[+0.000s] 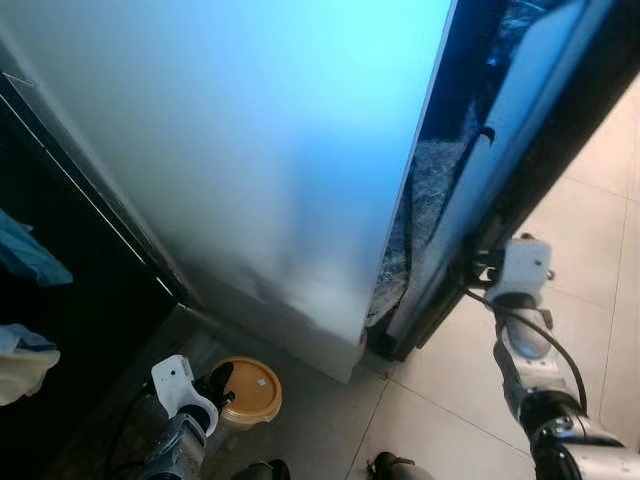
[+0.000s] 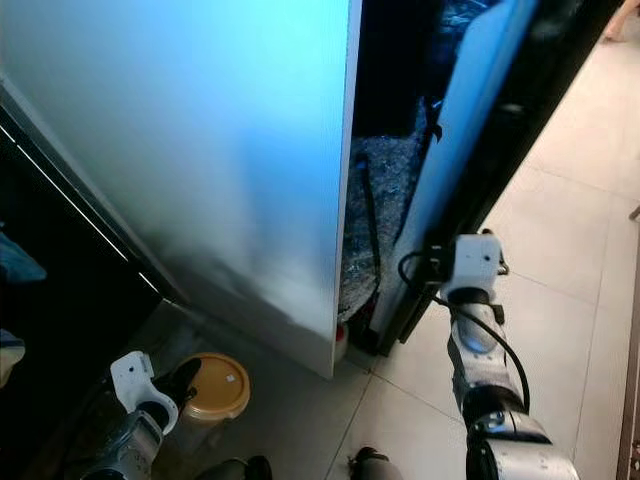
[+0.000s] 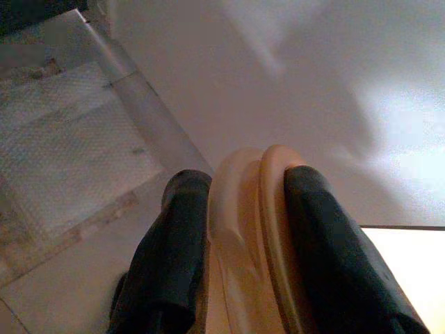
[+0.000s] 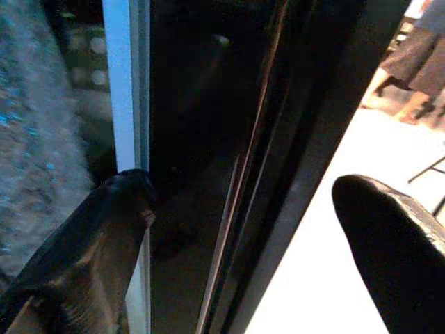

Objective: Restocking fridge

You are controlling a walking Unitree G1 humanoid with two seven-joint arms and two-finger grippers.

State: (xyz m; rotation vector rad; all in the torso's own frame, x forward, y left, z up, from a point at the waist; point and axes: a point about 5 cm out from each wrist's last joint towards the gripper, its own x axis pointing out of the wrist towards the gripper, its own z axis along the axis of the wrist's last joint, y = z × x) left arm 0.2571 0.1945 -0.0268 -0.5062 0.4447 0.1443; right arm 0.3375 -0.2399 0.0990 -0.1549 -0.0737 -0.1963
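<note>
Partway up the fridge (image 1: 250, 150), the right end effector (image 4: 243, 229) straddles the edge of the dark door (image 1: 520, 130), its fingers (image 4: 90, 243) spread with one on the inner side and the other on the outer face. That placement looks meant for pulling the door wider, since it stands only partly ajar and the gap shows just a sliver of frosty interior.

On the other side, the left end effector (image 3: 236, 236) pinches a tub (image 1: 248, 392) with a tan lid across the lid's rim, fingers pressed against either side. The tub hangs well above the tiled floor (image 1: 440, 420), close to the fridge, probably kept out of the way while the other arm deals with the door. It is not yet inside the fridge, so the restocking step itself remains to be done.
</note>
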